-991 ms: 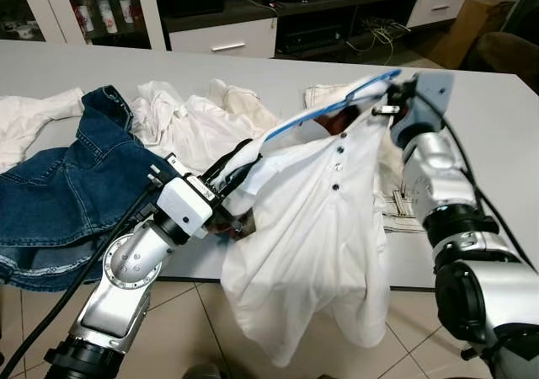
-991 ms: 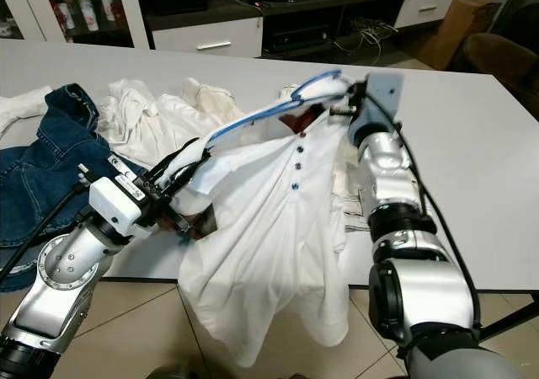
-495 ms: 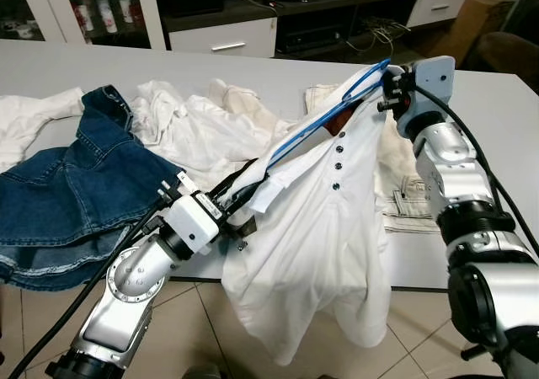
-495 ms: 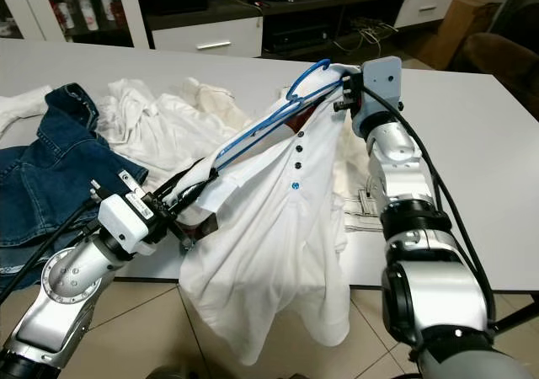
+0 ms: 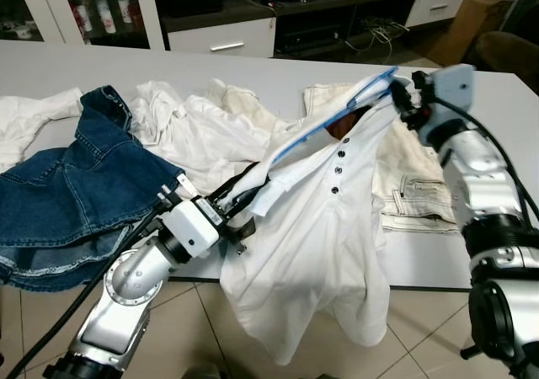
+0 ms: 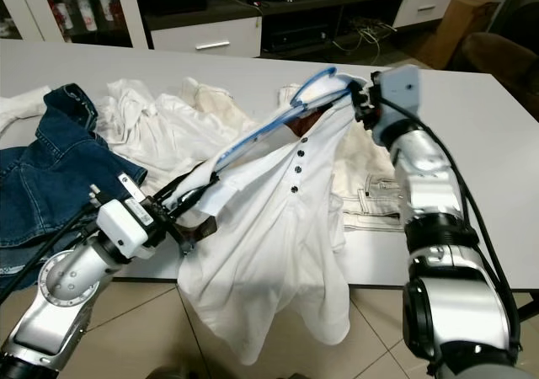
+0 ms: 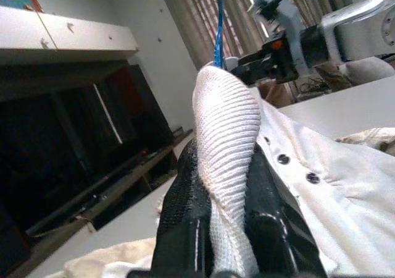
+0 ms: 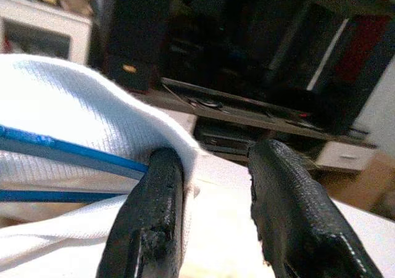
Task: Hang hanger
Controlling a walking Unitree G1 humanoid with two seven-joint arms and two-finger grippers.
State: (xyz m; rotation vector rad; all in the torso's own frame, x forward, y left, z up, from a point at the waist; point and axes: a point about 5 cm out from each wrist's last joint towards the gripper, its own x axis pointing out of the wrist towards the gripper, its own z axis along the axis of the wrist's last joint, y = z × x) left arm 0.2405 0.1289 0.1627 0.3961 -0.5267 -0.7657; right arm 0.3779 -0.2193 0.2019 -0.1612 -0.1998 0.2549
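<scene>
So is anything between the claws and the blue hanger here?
Yes: the white polo shirt. The left claw is shut on its ribbed collar, and fabric drapes over the blue hanger where the open right claw meets it.

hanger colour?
Blue; the hanger runs through the white shirt collar, clearest in the right eye view.
</scene>
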